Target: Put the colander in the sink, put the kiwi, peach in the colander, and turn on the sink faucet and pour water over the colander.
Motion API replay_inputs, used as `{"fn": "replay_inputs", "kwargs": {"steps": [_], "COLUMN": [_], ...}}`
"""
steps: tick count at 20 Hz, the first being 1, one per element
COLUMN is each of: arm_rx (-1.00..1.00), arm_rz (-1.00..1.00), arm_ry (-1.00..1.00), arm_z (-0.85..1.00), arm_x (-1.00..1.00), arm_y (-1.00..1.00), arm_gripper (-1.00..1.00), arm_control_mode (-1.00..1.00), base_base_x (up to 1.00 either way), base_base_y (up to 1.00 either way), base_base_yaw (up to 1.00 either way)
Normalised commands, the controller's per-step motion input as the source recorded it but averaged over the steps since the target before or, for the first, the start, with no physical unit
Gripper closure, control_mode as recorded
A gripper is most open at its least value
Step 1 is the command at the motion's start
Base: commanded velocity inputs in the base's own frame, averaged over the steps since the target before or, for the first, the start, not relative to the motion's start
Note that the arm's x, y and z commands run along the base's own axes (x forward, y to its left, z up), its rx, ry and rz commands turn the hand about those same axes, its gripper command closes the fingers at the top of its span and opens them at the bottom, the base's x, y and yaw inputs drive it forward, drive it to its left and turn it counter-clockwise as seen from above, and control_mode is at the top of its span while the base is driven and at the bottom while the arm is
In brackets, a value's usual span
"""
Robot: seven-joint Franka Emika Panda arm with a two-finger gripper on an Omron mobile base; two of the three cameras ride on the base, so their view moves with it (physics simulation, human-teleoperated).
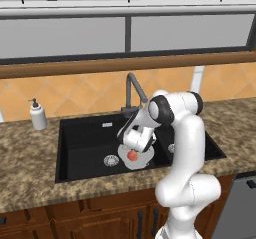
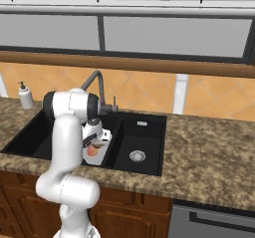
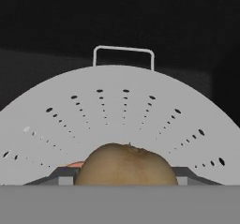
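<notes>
The black sink is set into the speckled stone worktop, with the dark faucet rising at its back edge between the two basins. The colander sits on the floor of the large basin, toward the front right corner, just beside the round silver drain. The peach lies inside the colander; in the hand view only a sliver of it peeks out beside the kiwi.

The arm bends down over the sink so that the gripper hangs directly over the colander bowl. In the hand view the kiwi sits between the two dark finger tips, above the perforated inner wall; the jaws are clasped on it from both sides. The colander's wire handle shows at its far rim.

A white soap pump bottle stands on the worktop near the back left corner of the sink, well apart from the arm
</notes>
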Motion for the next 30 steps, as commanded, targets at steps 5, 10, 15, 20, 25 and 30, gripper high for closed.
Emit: {"fn": "replay_inputs", "kwargs": {"steps": [5,10,15,20,25,30], "arm_rx": [0.0,0.0,0.0,0.0,0.0,0.0], "arm_rz": [0.0,0.0,0.0,0.0,0.0,0.0], "arm_ry": [0.0,-0.01,0.0,0.0,0.0,0.0], "arm_z": [-0.3,-0.14,-0.04,0.0,0.0,0.0], "arm_x": [0.07,0.0,0.0,0.0,0.0,0.0], "arm_y": [0.0,0.0,0.0,0.0,0.0,0.0], "arm_gripper": [1.0,1.0,1.0,-1.0,-1.0,-1.0], "arm_control_mode": [-1.0,-1.0,-1.0,-1.0,-1.0,-1.0], "base_base_x": [0.0,0.0,0.0,0.0,0.0,0.0], "base_base_y": [0.0,0.0,0.0,0.0,0.0,0.0], "base_base_yaw": [0.0,0.0,0.0,0.0,0.0,0.0]}}
